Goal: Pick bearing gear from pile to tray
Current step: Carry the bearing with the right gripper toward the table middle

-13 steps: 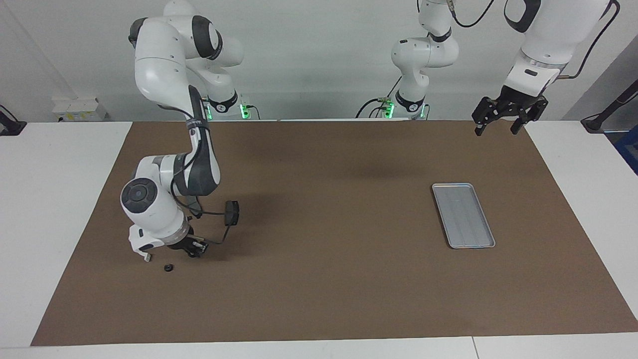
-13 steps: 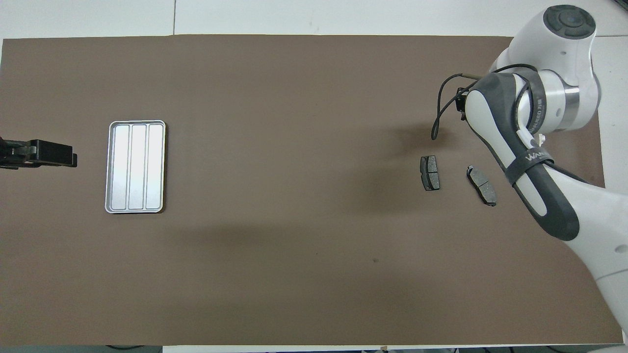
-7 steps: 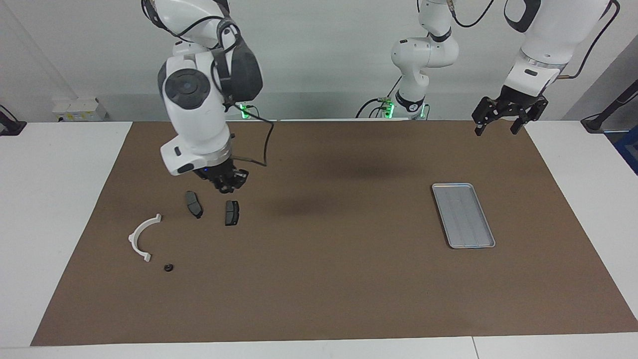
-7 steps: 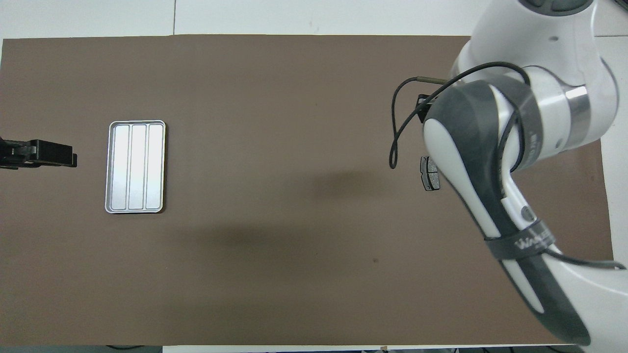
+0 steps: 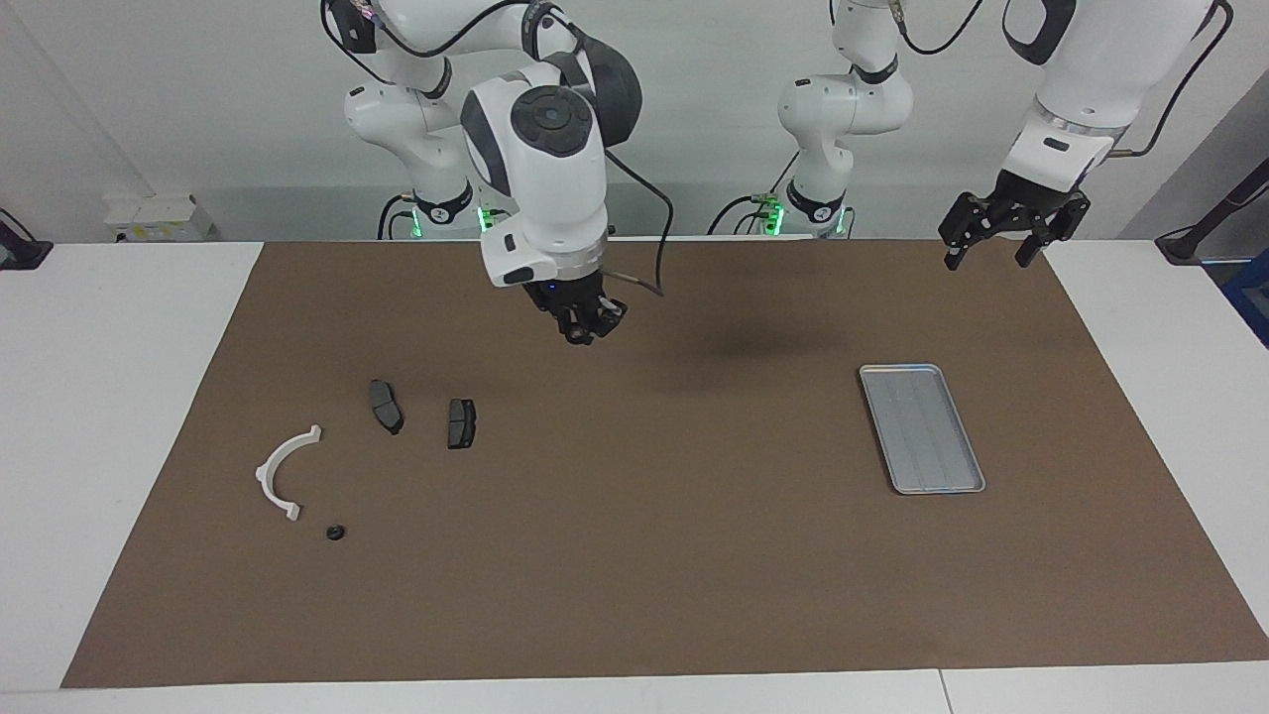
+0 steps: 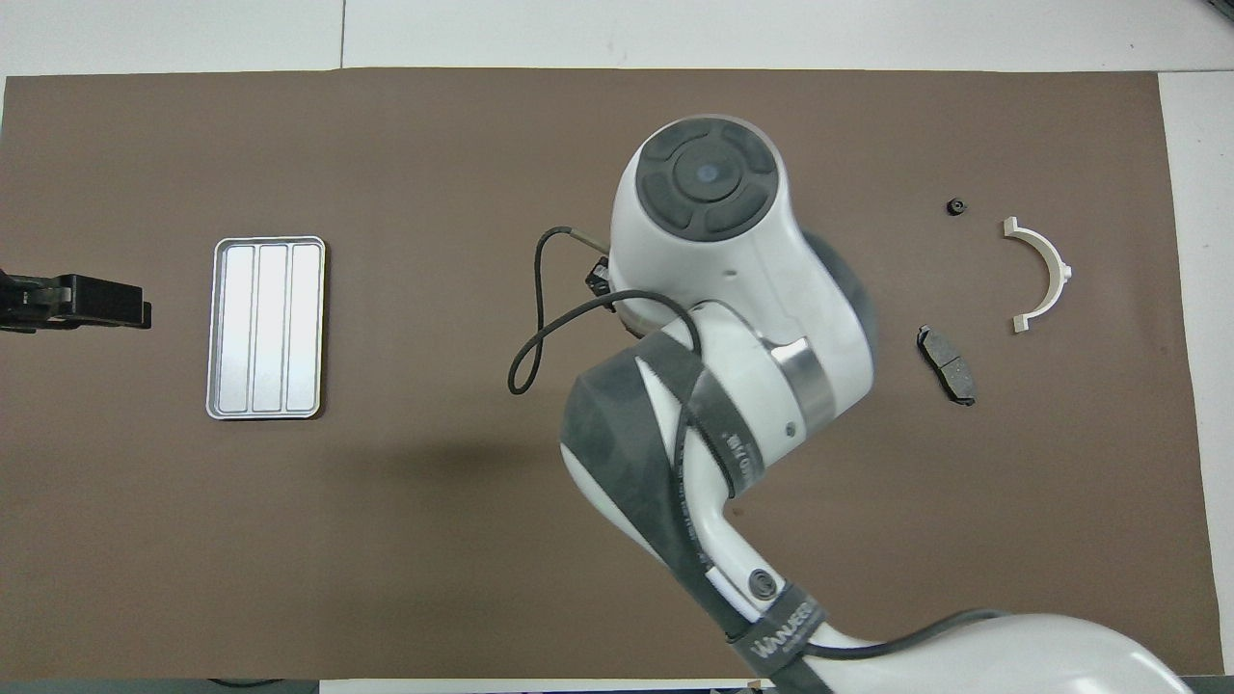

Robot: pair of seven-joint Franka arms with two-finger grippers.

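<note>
- Bearing gear, a tiny black round piece, lay on the brown mat in the pile of loose parts, well apart from the jaws of both grippers and toward the right arm's end of the table.
- The right gripper hung raised over the middle of the mat, between the pile and the shallow rectangular silver-grey metal tray. Its jaws pointed down and looked drawn close together. I could not tell whether they pinched a small piece or were merely shut.
- The left gripper waited over the mat's edge at the left arm's end, jaws spread apart and holding nothing. The tray lay near those jaws, between them and the right gripper.
- Judged step: transit between pile and tray. If a gear sat in the right jaws, the next move called for travelling on until they were over the tray, lowering inside its rim and opening. If not, they needed to go back down over the round piece, and so small a part would need a well-centred pinch.
- Counted: one tray with nothing seen in it, one black round piece on the mat, two dark grey brake pads, of which the overhead view showed only one, and one white curved plastic arc.
</note>
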